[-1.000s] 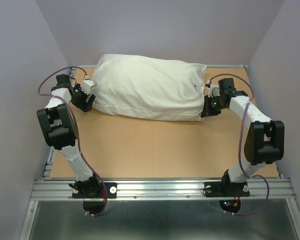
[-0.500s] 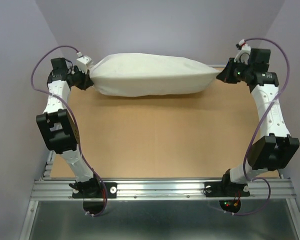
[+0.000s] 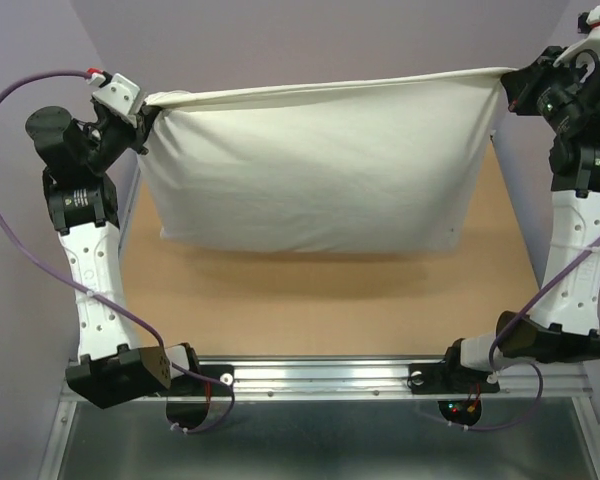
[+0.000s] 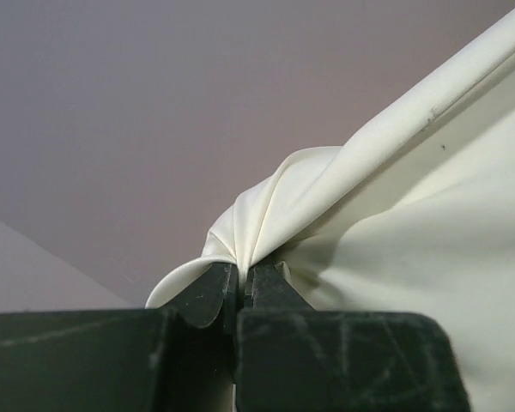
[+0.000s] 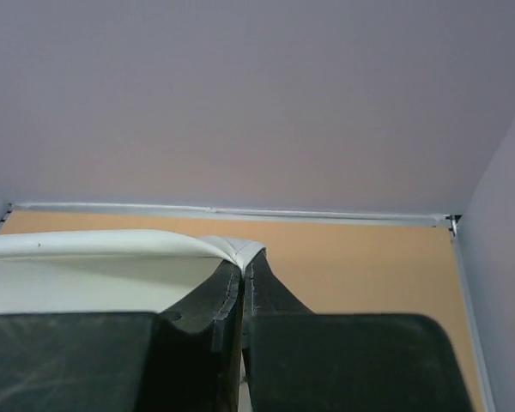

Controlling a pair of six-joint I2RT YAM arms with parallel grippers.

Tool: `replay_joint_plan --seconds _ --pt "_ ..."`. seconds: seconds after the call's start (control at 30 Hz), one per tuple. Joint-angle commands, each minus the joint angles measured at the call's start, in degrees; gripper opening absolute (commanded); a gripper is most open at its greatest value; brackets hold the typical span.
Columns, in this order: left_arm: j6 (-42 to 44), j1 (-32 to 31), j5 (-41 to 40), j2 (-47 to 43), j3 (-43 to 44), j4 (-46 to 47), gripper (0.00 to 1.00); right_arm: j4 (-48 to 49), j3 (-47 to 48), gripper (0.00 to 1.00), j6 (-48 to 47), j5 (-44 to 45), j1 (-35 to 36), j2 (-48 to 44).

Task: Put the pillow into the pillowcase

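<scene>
The pillowcase point(image 3: 320, 170) hangs in the air above the table point(image 3: 330, 300), stretched between the two arms. Its long axis runs left to right. The top edge is pulled nearly straight from the left gripper point(image 3: 140, 105) at the upper left corner to the right gripper point(image 3: 508, 85) at the upper right corner, rising a little toward the right. The rest of the cloth drops from that edge as a broad, smooth sheet. Its lower edge is rounded and casts a shadow on the middle of the table.

The lower part looks fuller than the top. The pillow may be inside, but no view shows its own fabric, so that cannot be told for sure.

The top view shows the whole span and both raised arms, but not how the fingers stand. The wrist views settle that. In the left wrist view the black fingers point(image 4: 208, 296) are pressed together on a twisted bunch of cream cloth, and a rolled hem runs up and away to the right. In the right wrist view the fingers point(image 5: 219, 296) are likewise closed on a thin folded corner. The hem leads off to the left, and the far edge of the table and the back wall lie beyond.
</scene>
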Motion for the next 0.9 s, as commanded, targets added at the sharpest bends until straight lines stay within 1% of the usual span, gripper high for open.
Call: replay_joint_plan --seconds 0.0,0.03,0.1,0.13,0.2,0.23,0.27,0.3,0.33,0.37,0.4,0.43,0.47,0.5,0.57,0.6,0.67,0.7,0.73,0.8,0.83,0.87 --pt "0.8 0.4 -2.2 0.6 -2.6 7.3 0.0 10.6 -5.9 0.01 -1.8 6.6 -2.1 -2.2" --pt "1.5 -0.2 -1.9 2.1 -2.9 6.8 0.0 12.6 -9.9 0.01 -1.7 6.6 -2.1 -1.9" --pt "2.0 -2.1 -3.4 5.5 -3.1 6.4 0.0 14.7 -12.5 0.01 -1.3 7.2 -2.1 -0.5" --pt "2.4 -4.2 -3.9 7.2 -2.8 5.9 0.0 15.8 -13.4 0.0 -0.9 7.6 -2.1 2.2" --pt "2.5 -6.1 -5.5 10.9 -1.8 5.6 0.0 18.7 -13.0 0.01 -0.8 8.5 -2.1 6.1" --pt "3.2 -8.0 -7.7 15.9 1.2 5.6 0.01 21.1 -12.3 0.0 -0.7 10.8 -2.1 10.3" --pt "2.8 -8.6 -10.2 18.4 3.4 5.6 0.1 21.8 -11.1 0.0 -1.0 11.9 -2.1 13.3" --pt "0.6 -8.9 -13.3 21.0 6.3 5.6 0.2 22.2 -6.6 0.01 -1.9 13.1 -2.1 16.1" --pt "-1.9 -8.8 -18.0 26.5 14.0 4.0 0.37 22.5 -3.9 0.01 -2.5 16.3 -2.1 18.9" --pt "-6.8 -7.7 -20.0 29.2 18.6 3.0 0.45 22.7 -0.3 0.32 -3.5 17.2 -2.1 25.3" --pt "-9.0 -7.1 -21.6 34.0 27.8 -0.2 0.51 22.4 5.7 0.5 -5.8 19.8 -2.1 27.8" --pt "-10.1 -6.5 -22.2 36.0 32.1 -2.2 0.55 22.2 8.5 0.67 -6.3 21.6 -2.1 29.9" --pt "-11.1 -5.7 -22.0 37.3 35.4 -5.5 0.6 21.6 10.6 0.91 -8.4 22.5 -2.1 32.2" --pt "-10.8 -5.4 -22.1 37.9 38.2 -6.2 0.63 20.6 13.5 0.95 -9.1 22.8 -2.1 32.5" --pt "-10.1 -5.3 -23.8 36.4 36.6 -6.5 0.68 19.8 11.8 1.0 -9.7 23.4 -2.1 31.1" --pt "-9.6 -5.3 -23.5 33.9 32.6 -5.6 0.68 19.8 7.4 1.0 -10.1 22.1 -2.1 28.0" --pt "-8.9 -5.3 -23.2 31.3 27.9 -4.8 0.68 19.8 2.5 1.0 -10.8 19.8 -2.1 24.6" --pt "-9.0 -5.3 -23.1 28.9 23.6 -4.1 0.69 19.8 0.1 1.0 -10.9 17.0 -2.1 21.4" --pt "-9.0 -5.3 -23.1 28.1 21.9 -4.0 0.69 19.6 -5.1 1.0 -11.2 15.6 -2.1 19.5" --pt "-9.3 -5.3 -22.7 26.9 19.1 -4.7 0.69 18.9 -9.4 1.0 -11.6 12.6 -2.1 16.7" --pt "-8.8 -5.3 -21.7 26.1 17.2 -5.2 0.86 17.8 -11.7 1.0 -11.9 9.8 -2.1 14.0" --pt "-9.0 -5.3 -21.7 26.0 16.4 -6.4 0.86 17.3 -15.0 1.0 -11.9 8.3 -2.1 13.1"
